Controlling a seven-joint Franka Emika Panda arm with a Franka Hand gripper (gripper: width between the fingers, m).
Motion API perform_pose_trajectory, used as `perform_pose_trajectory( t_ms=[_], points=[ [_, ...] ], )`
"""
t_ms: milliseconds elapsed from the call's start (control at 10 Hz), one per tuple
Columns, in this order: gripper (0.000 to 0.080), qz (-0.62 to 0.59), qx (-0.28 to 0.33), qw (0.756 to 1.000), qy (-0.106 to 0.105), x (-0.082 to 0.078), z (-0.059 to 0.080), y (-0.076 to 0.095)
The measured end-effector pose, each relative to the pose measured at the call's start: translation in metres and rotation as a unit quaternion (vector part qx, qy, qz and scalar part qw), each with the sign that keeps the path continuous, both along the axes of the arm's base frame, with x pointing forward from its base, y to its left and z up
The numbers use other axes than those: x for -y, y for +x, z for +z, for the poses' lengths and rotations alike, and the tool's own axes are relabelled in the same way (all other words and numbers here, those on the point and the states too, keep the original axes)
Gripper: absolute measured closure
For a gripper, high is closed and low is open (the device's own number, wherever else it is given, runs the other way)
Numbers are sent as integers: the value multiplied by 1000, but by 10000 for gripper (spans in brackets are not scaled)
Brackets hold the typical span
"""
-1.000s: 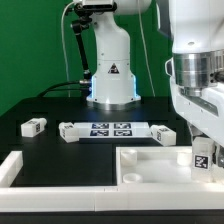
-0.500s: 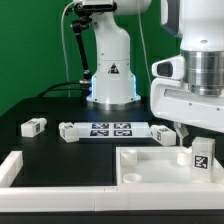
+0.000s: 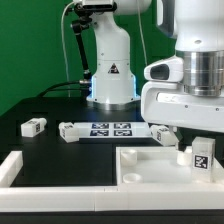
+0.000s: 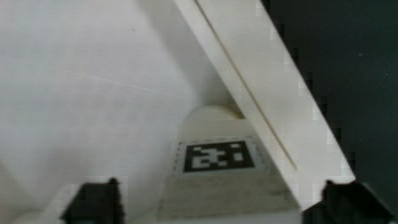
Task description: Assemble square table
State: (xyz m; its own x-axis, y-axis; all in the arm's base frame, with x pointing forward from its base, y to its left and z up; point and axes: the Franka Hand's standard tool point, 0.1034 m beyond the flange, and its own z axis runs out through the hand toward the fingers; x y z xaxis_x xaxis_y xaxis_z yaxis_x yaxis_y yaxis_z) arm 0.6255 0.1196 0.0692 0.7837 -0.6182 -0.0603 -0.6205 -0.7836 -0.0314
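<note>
Fingers (image 4: 338,203) — mostly hidden in the exterior view, plain in the wrist view — wide apart, empty, tagged leg (image 4: 217,152) between them.

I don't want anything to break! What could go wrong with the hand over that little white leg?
The open hand straddles the tagged leg, which sits right by the tabletop's raised rim. One finger might bump that rim, or an off-centre squeeze might tip the leg.

Lab: green backdrop (image 3: 35,50), marker board (image 3: 110,128)
</note>
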Motion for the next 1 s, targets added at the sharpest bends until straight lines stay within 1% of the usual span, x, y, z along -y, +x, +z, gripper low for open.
perform_pose_trajectory(
  t_ms=[100,200,500,600,700,900,1000],
  points=[
    [376,-34,-2,999,-1,0,0,0],
    [512,-71,-5,997,-2,-1,0,0],
    [511,-169,-11,986,-4,-2,0,0],
    [511,-213,-12,977,-3,-3,-1,1],
    [511,-269,-14,963,0,-3,0,2],
    [511,-375,-25,926,23,-2,0,5],
    [510,-406,-28,913,33,-3,-1,6]
  ],
)
